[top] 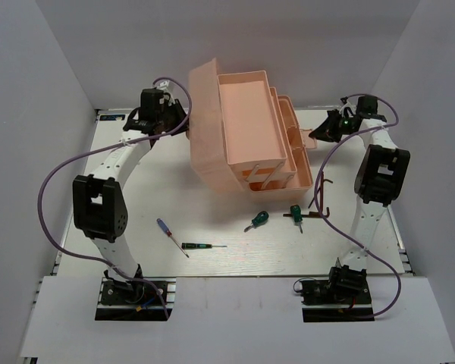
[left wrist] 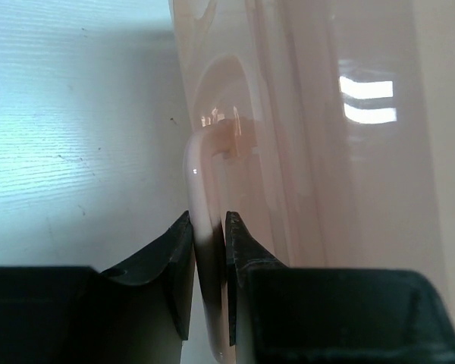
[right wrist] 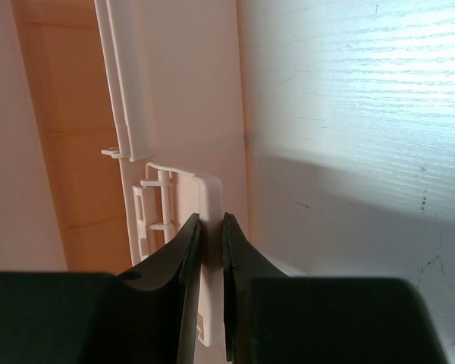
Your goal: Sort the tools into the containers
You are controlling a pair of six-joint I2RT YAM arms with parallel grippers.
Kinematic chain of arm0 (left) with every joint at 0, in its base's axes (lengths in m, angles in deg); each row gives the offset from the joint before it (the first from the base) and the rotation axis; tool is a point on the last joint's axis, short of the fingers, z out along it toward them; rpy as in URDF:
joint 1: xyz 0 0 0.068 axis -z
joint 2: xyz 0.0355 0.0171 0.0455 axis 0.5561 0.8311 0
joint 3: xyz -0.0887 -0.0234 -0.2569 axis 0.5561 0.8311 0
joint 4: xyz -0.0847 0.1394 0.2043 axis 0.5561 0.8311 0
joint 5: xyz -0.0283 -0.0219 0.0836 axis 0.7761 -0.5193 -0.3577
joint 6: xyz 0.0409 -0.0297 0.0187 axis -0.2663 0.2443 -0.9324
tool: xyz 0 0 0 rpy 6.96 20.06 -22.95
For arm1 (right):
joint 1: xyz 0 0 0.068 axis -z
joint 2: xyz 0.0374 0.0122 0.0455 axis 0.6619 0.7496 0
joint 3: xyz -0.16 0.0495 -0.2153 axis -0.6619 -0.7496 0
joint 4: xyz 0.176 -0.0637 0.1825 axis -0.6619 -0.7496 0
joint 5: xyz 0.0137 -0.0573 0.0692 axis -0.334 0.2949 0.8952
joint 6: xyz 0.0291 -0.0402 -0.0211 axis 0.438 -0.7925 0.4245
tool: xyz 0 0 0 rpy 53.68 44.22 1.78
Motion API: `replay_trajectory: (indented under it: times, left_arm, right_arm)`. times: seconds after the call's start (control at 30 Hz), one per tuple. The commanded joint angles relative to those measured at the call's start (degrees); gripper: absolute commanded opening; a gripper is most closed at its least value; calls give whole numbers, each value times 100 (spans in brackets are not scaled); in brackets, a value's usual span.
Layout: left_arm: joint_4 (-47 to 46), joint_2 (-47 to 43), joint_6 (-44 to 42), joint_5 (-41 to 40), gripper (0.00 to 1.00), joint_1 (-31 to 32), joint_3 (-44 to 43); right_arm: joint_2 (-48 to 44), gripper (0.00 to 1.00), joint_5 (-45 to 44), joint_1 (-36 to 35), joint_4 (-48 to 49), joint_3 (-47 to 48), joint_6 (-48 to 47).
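The salmon-pink toolbox (top: 205,144) stands open at the back middle, its trays (top: 252,155) fanned out to the right. My left gripper (top: 183,121) is shut on the lid handle (left wrist: 200,174); its fingers (left wrist: 180,250) clamp the pink bar. My right gripper (top: 315,135) is shut on the side latch (right wrist: 211,199) at the box's right end. On the table in front lie a blue-handled screwdriver (top: 167,231), a black precision screwdriver (top: 200,246), two green-handled screwdrivers (top: 257,221) (top: 296,213) and two dark hex keys (top: 316,199).
White walls enclose the table on three sides. The right arm's purple cable (top: 327,216) hangs close over the hex keys and the right green screwdriver. Both arm bases (top: 133,292) sit at the near edge.
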Motion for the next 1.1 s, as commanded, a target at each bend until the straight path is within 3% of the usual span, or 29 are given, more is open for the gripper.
replay_trajectory:
  times: [0.0,0.03,0.17,0.2,0.3,0.63,0.7,0.73,0.77,0.8,0.83,0.87,0.9,0.97,1.0,1.03,1.07]
  left_arm:
    - [112,-425,-446,-543,2,-210,258]
    - [165,-425,-446,-606,18,-271,346]
    - [411,-557,-394,-922,63,-543,400]
    - [412,-618,-394,-975,67,-596,400]
    - [613,-680,-394,-976,76,-789,215]
    - [825,-996,-394,-800,77,-1220,179]
    - [728,-1137,-533,-554,72,-1221,293]
    - [676,-1285,-612,-467,62,-1160,364]
    - [675,-1374,-822,-362,56,-1098,364]
    - [762,-1470,-946,-239,51,-1046,425]
    - [763,-1593,-1043,-124,35,-958,504]
    - [763,-1934,-1114,60,27,-957,757]
    - [763,-2146,-1166,61,16,-870,890]
    - [763,-2785,-1220,184,9,-703,1259]
    - [824,-2981,-1350,280,4,-650,1591]
    - [825,-3174,-1447,690,1,-536,1778]
    - [825,-3359,-1535,894,0,-466,2145]
  right_arm:
    - [-133,0,-163,262,190,-85,-47]
    - [-159,0,-145,262,172,-129,-73]
    - [-186,0,-110,279,207,-243,-74]
    - [-177,0,-101,271,216,-252,-82]
    - [-186,0,-75,262,260,-322,-30]
    - [-221,0,-40,253,357,-542,14]
    - [-221,0,-57,244,217,-446,-108]
    - [-238,39,-101,227,33,-376,-196]
    - [-300,58,-162,235,-64,-279,-510]
    - [-492,75,-354,227,-300,-261,-617]
    - [-633,87,-721,261,-355,-287,-775]
    - [-982,90,-951,244,-355,-540,-1316]
    - [-1447,90,-1859,253,-303,-925,-1496]
    - [-1897,88,-2305,244,-145,-1682,-2099]
    - [-2465,79,-2542,253,-109,-1928,-2217]
    - [-2645,47,-2518,262,-127,-2609,-2444]
    - [-2977,37,-2466,253,-162,-2860,-2716]
